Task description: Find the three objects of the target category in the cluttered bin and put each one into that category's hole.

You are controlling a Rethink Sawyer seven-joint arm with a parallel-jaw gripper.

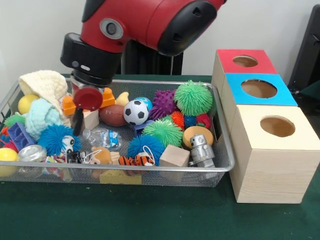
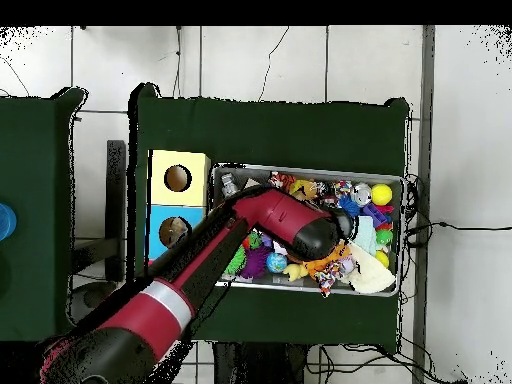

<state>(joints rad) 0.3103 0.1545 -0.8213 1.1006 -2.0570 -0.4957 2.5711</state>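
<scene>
A wire mesh bin [image 1: 150, 168] holds a heap of toys. My gripper [image 1: 79, 122] hangs low over the bin's left part, just above a small wooden block [image 1: 92, 119] and beside a brown football [image 1: 112, 115]. A red disc [image 1: 87, 98] on the wrist hides part of it. Nothing shows as held. Close by lie a soccer ball [image 1: 135, 112], an orange block [image 1: 107, 97] and a clear plastic bottle [image 1: 102, 136]. Three boxes with round holes stand right of the bin: red [image 1: 245, 61], blue [image 1: 258, 88] and pale wood [image 1: 277, 126]. In the overhead view the arm [image 2: 285, 215] covers the gripper.
Spiky balls in green [image 1: 193, 97], purple [image 1: 164, 102] and blue [image 1: 145, 146] fill the bin's middle. A wooden cube [image 1: 174, 156] and a grey robot toy [image 1: 201, 150] lie near the front right corner. Knitted caps [image 1: 44, 85] and a yellow ball [image 1: 27, 103] sit at the left.
</scene>
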